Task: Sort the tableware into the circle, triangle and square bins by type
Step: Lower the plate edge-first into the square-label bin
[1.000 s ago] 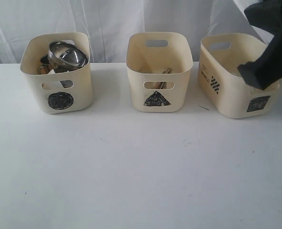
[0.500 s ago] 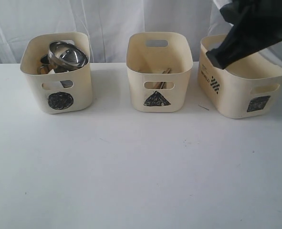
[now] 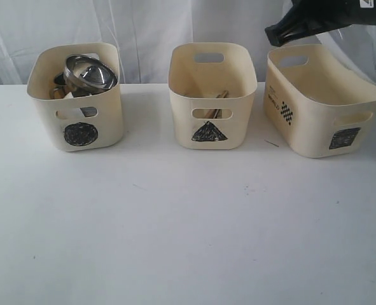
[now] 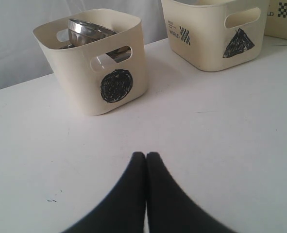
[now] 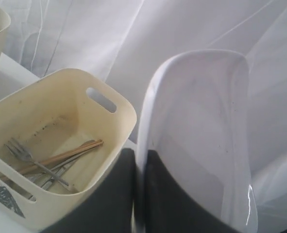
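Bare white table [image 3: 188,241] across the whole lower half of the exterior view, open to the left, right and bottom edges. In a row across the upper part, well apart from one another: circle bin [image 3: 76,95] at upper left, triangle bin [image 3: 212,95] at centre, square bin [image 3: 324,105] at upper right, turned slightly askew. Close behind them, a white curtain [image 3: 149,25].

Heaped above the circle bin's rim, a steel bowl [image 3: 90,72] tilted on other steel pieces, too crowded to tell apart. Inside the triangle bin, wooden chopsticks [image 5: 60,156], a fork [image 5: 18,149] and more steel cutlery, partly hidden by the near wall. Floor of the square bin hidden behind its own front wall.

At the upper right of the exterior view, above the square bin's back left corner, the right gripper [image 3: 278,33], cut off by the top edge. From its wrist camera: clamped tight on the rim of a large white squarish plate [image 5: 196,136], held up in the air, seen from outside as a pale sheet below the gripper, overlapping the square bin's back rim. Left gripper [image 4: 146,158] outside the exterior view; from its wrist camera, fingers pressed together on nothing, low over bare table, facing the circle bin.
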### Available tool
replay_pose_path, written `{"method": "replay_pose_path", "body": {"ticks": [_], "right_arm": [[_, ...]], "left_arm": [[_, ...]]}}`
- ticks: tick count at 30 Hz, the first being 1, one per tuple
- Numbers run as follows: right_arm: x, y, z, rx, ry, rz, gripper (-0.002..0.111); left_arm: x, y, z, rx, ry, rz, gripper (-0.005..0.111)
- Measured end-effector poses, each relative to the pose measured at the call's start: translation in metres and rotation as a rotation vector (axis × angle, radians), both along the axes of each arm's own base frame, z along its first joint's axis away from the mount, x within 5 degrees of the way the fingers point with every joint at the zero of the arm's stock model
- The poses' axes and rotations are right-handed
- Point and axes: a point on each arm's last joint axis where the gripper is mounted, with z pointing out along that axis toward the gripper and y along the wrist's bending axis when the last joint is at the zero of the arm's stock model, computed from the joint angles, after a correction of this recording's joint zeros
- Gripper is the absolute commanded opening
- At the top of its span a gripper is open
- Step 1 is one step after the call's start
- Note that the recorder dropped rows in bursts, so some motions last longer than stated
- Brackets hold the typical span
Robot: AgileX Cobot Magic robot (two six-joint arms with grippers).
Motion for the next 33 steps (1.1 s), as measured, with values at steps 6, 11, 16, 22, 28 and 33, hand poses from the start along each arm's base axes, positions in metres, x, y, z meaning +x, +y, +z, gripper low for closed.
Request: {"method": "replay_pose_path", "body": {"ticks": [6,11,16,22,28,33], "right_arm": [[0.029,-0.006,-0.018,0.032,-0.017,0.020,0.000],[0.044,-0.014,-0.028,0.044,-0.047,0.033,0.000],[0.061,-0.013,-0.043,0.065,-0.069,0.078,0.000],[0.078,-0.010,-0.060,0.074,-0.055,0.100,0.000],[0.090,-0.017,-0.064,0.074,-0.056,0.086,0.000],[0.096,-0.023,-0.075,0.072,-0.030,0.067,0.000]], "left_arm": [[0.000,0.000,0.000,0.000,0.000,0.000,0.000],[0.000,0.000,0.000,0.000,0.000,0.000,0.000],[0.000,0.000,0.000,0.000,0.000,0.000,0.000],[0.000,0.000,0.000,0.000,0.000,0.000,0.000],[0.000,0.000,0.000,0.000,0.000,0.000,0.000],[0.000,0.000,0.000,0.000,0.000,0.000,0.000]]}}
